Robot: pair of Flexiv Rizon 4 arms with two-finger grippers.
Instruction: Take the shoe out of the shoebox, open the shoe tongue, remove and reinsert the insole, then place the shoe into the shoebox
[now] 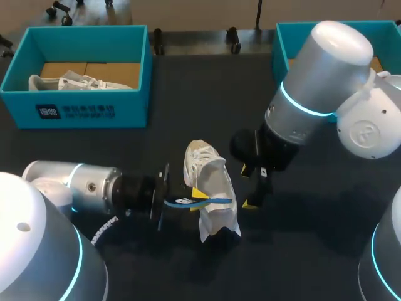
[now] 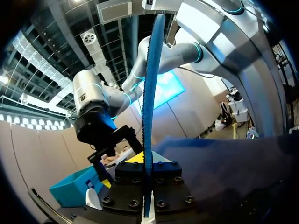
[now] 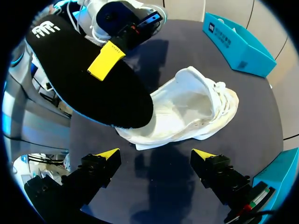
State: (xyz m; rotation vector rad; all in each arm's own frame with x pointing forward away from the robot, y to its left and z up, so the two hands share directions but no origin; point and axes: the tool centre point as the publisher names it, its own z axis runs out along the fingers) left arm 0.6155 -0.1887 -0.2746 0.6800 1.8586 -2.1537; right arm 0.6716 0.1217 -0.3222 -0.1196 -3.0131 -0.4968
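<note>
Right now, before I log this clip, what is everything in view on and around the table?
shoe: 1, white, lying on the table's middle, between the two grippers
insole: 1, black with a blue edge, out of the shoe, held in the left gripper
left shoebox: 1, teal, far left of the table
second shoe: 1, white, inside the left shoebox
right shoebox: 1, teal, far right, mostly hidden behind the right arm
table: 1, dark
left gripper: 1, yellow tips, shut on the insole
right gripper: 1, yellow tips, open and empty, beside the shoe
</note>
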